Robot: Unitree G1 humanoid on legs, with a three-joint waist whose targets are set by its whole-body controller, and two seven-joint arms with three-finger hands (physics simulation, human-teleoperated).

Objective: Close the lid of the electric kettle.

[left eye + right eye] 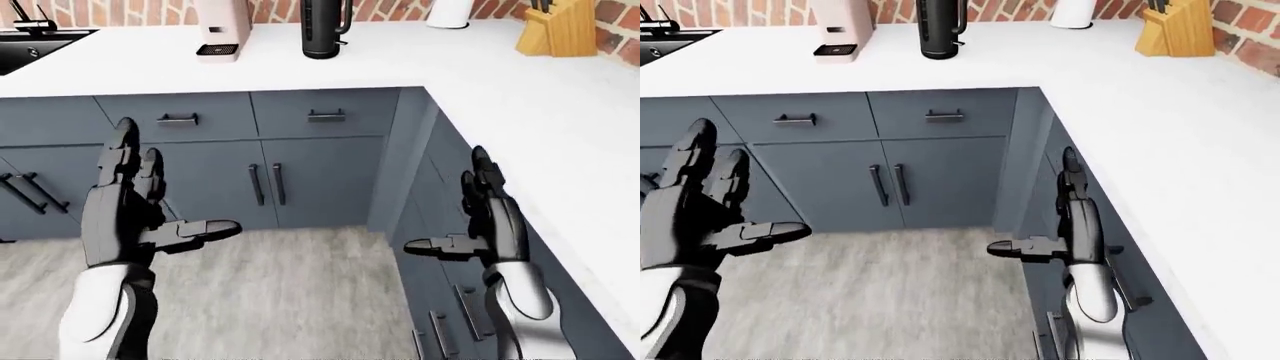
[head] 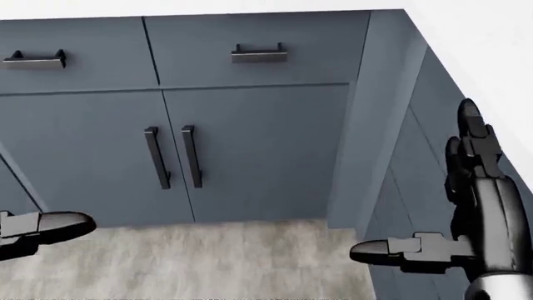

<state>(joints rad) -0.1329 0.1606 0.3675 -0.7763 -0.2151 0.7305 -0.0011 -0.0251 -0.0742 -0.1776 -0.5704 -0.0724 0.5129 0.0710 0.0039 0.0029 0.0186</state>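
Note:
The black electric kettle stands on the white counter at the top of the left-eye view; its top is cut off by the frame, so the lid does not show. My left hand is open and empty, raised low at the left, well below and away from the kettle. My right hand is open and empty at the right, beside the corner cabinets.
A pink appliance stands left of the kettle. A wooden knife block and a white container stand at the top right. A black sink is at the top left. Blue-grey cabinets with black handles stand below the L-shaped counter.

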